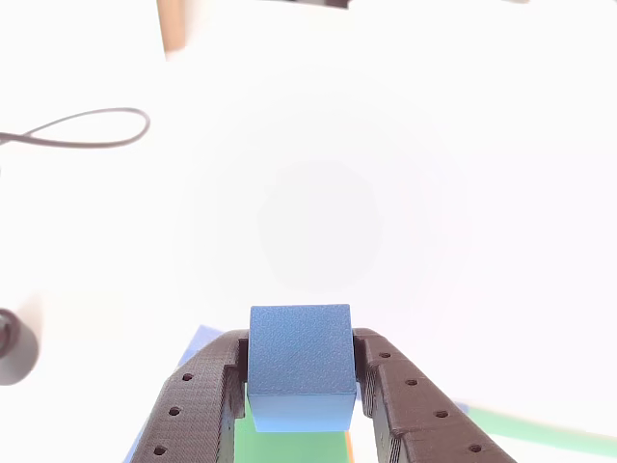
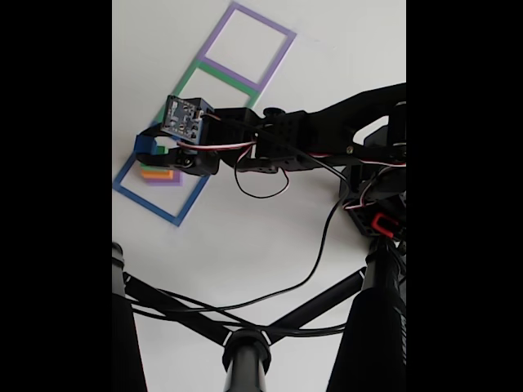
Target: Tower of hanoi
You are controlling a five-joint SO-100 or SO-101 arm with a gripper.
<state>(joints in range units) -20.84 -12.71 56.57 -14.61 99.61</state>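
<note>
While the black two-finger end effector (image 1: 301,386) clamps the small matte blue cube (image 1: 300,367) between its fingers (image 1: 207,395), one finger presses on each side face of the cube in the other view. Cube sits at the fingertips, top face level. Directly below it, a green surface (image 1: 289,446) shows between the fingers; cannot tell from that view whether cube touches it. Fixed view: end effector (image 2: 149,145) holds the blue cube (image 2: 145,144) over a stack beneath it: green block (image 2: 163,151), orange block (image 2: 155,171), flat pale-purple slab (image 2: 173,180) at the bottom, all inside the flat blue square outline (image 2: 155,204) on the white tabletop (image 2: 245,237). Green square outline (image 2: 214,77) and purple square outline (image 2: 253,41) lie further out past the fingertips, side by side. Black cable loop (image 1: 92,128) lies on the tabletop ahead-left of the end effector.
</note>
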